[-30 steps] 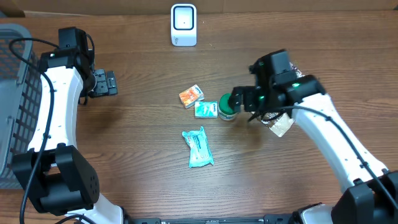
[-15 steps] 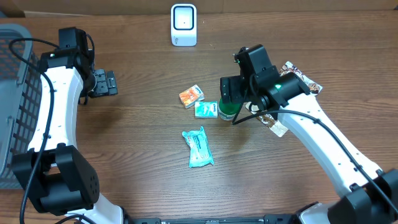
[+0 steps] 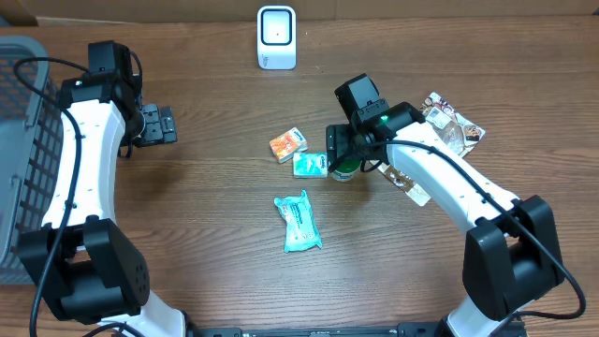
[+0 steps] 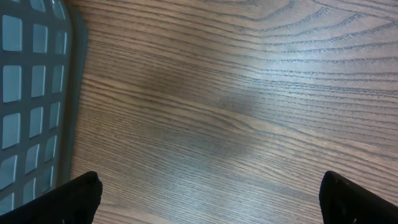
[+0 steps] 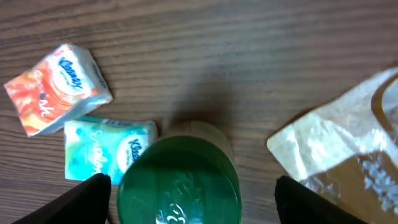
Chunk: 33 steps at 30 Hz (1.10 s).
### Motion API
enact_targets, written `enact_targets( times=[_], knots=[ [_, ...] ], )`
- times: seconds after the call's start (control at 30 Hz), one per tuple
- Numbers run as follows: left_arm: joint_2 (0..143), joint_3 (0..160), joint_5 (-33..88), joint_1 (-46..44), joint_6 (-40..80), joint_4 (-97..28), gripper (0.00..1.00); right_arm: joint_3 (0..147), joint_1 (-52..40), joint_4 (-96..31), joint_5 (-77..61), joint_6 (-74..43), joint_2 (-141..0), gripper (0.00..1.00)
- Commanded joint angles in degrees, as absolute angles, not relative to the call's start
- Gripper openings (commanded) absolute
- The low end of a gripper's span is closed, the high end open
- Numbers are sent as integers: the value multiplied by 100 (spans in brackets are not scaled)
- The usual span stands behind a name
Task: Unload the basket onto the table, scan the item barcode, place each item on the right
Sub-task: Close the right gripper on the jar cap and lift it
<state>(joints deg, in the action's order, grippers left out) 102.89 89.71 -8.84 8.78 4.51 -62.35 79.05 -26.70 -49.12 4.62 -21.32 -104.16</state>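
A jar with a green lid (image 5: 178, 183) stands upright on the wooden table, also seen from overhead (image 3: 343, 170). My right gripper (image 5: 196, 196) hangs right over it, open, one finger on each side of the lid with a gap on both sides. From overhead the right gripper (image 3: 342, 157) covers most of the jar. The white scanner (image 3: 276, 37) stands at the table's back edge. My left gripper (image 3: 167, 124) is far off at the left, open and empty, over bare wood (image 4: 208, 199).
An orange tissue pack (image 3: 288, 144) and a teal tissue pack (image 3: 310, 165) lie just left of the jar. A teal wipes packet (image 3: 299, 222) lies nearer the front. Snack bags (image 3: 454, 126) lie to the right. A grey basket (image 3: 19, 140) fills the left edge.
My right arm has swung left and come down over the green-lidded jar, its jaws narrowing a little. The left arm has not moved.
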Motion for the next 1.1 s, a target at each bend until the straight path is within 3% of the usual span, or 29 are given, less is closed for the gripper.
enact_targets(
  times=[0.0,0.33,0.43,0.5,0.57,0.83,0.87,0.93,1.07],
  knots=[
    [10307,9006,-899,930,471,-6230,100,7870,-2668,-4984,217,-2536,-10453,81],
    [10307,9006,-899,926,471,-6230,100,7795,-2668,-4956,-123,-2724,-10718,78],
    [10307,9006,-899,926,471,-6230,100,7795,-2668,-4963,-117,-2563,-10718,67],
    [10307,9006,-899,926,471,-6230,100,7800,-2668,-4943,-117,-2338,-10718,55],
    [10307,9006,-899,923,471,-6230,100,7841,-2661,-4956,-121,-2036,-10718,50],
    [10307,9006,-899,926,471,-6230,100,8525,-2661,-5485,-119,1037,-10715,50],
    [10307,9006,-899,926,471,-6230,100,8536,-2661,-5483,-115,2112,-10715,51],
    [10307,9006,-899,926,471,-6230,100,8536,-2661,-5461,-121,3116,-10718,51],
    [10307,9006,-899,926,471,-6228,99,8536,-2650,-5459,-187,3780,-10718,56]
  ],
)
